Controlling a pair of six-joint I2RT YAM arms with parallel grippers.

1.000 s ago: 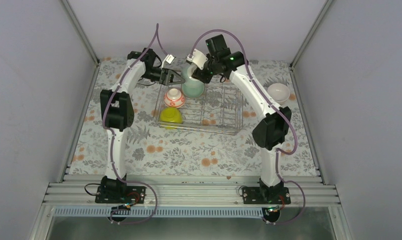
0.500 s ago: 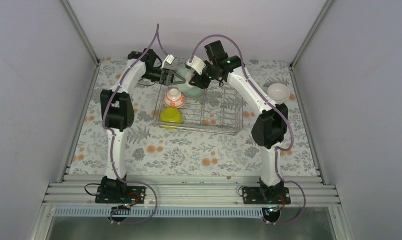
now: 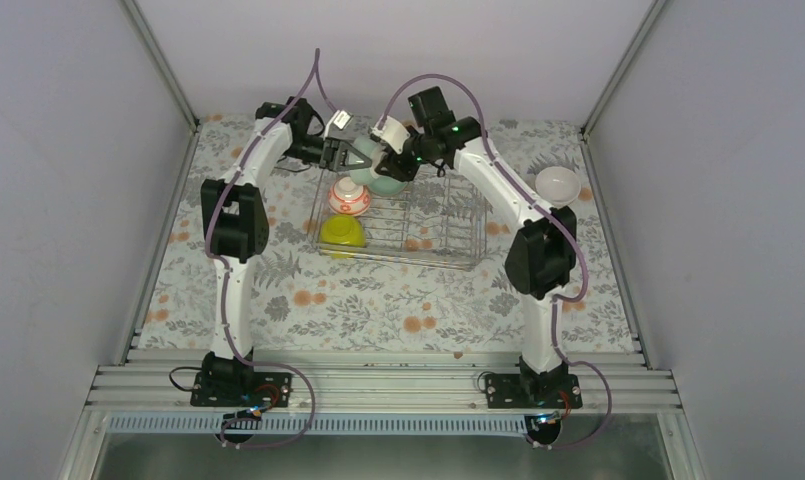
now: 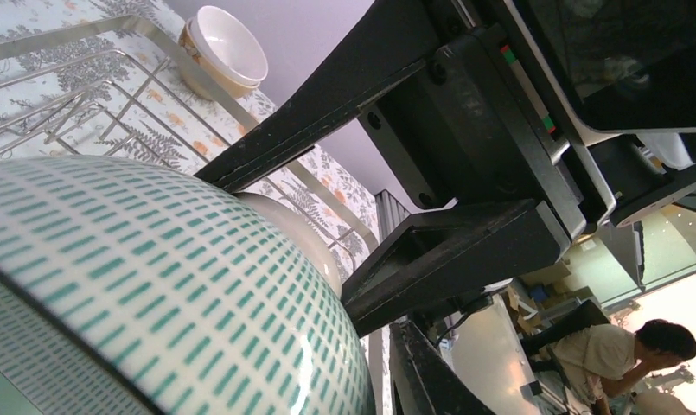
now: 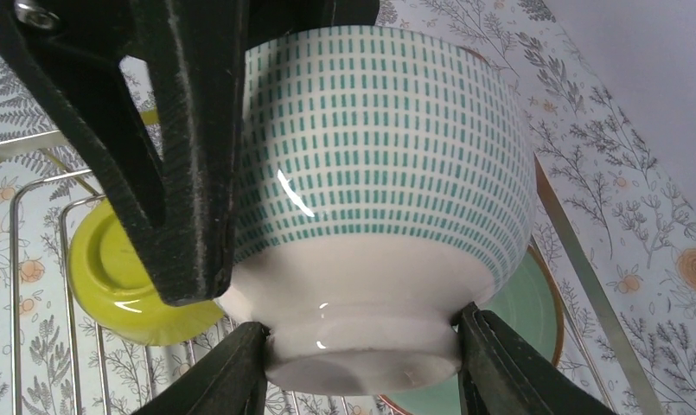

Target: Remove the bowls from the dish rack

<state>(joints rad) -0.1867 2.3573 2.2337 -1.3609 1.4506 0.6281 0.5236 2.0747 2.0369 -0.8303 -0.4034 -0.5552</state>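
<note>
A white bowl with teal dashes (image 5: 387, 156) hangs above the wire dish rack (image 3: 448, 225), and my right gripper (image 5: 361, 346) is shut on its foot ring. In the top view the right gripper (image 3: 391, 160) holds this bowl (image 3: 376, 160) against my left gripper (image 3: 350, 152), whose fingers (image 5: 188, 130) spread open beside the bowl's wall. The bowl (image 4: 137, 285) fills the lower left of the left wrist view. A red-and-white bowl (image 3: 349, 196) and a yellow bowl (image 3: 342, 231) sit in the rack's left end. A mint bowl with a brown rim (image 5: 521, 337) lies under the held one.
A white bowl (image 3: 558, 184) stands on the floral tablecloth to the right of the rack. The enclosure's back wall is close behind both grippers. The rack's right half holds only bare wires (image 3: 448, 200).
My right gripper has lowered the teal-dashed bowl a little, beside the left gripper. The left arm has barely moved.
</note>
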